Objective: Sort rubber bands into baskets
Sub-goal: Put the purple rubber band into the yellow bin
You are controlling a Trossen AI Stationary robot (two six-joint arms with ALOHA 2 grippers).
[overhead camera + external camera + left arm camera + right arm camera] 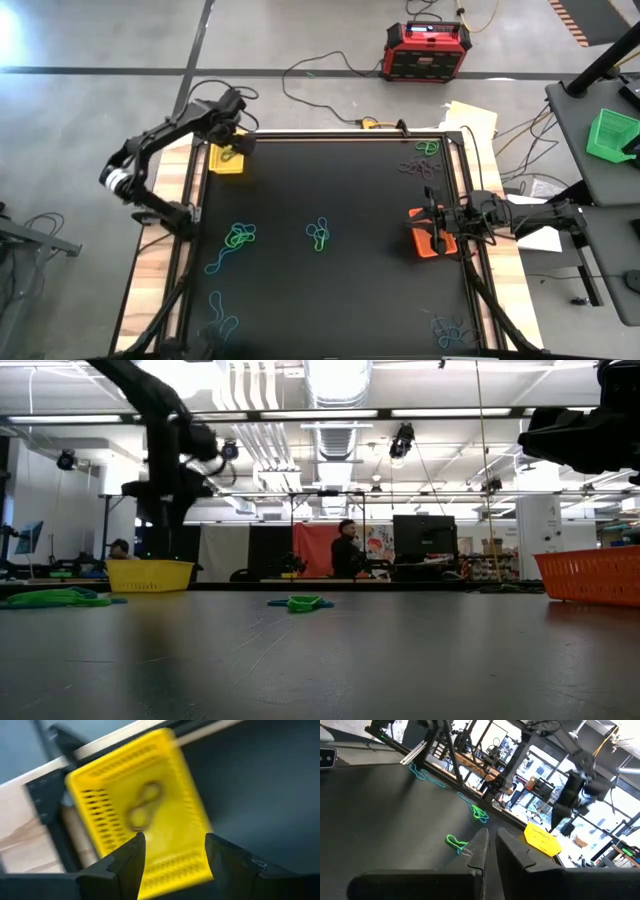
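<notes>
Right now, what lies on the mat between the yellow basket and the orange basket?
In the high view, a blue and a green rubber band lie roughly between the yellow basket and the orange basket.

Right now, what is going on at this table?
The left hand hangs open over the yellow basket, where a dark rubber band lies inside. The right hand waits shut above the orange basket. More rubber bands lie loose on the black table, not yet sorted.
</notes>
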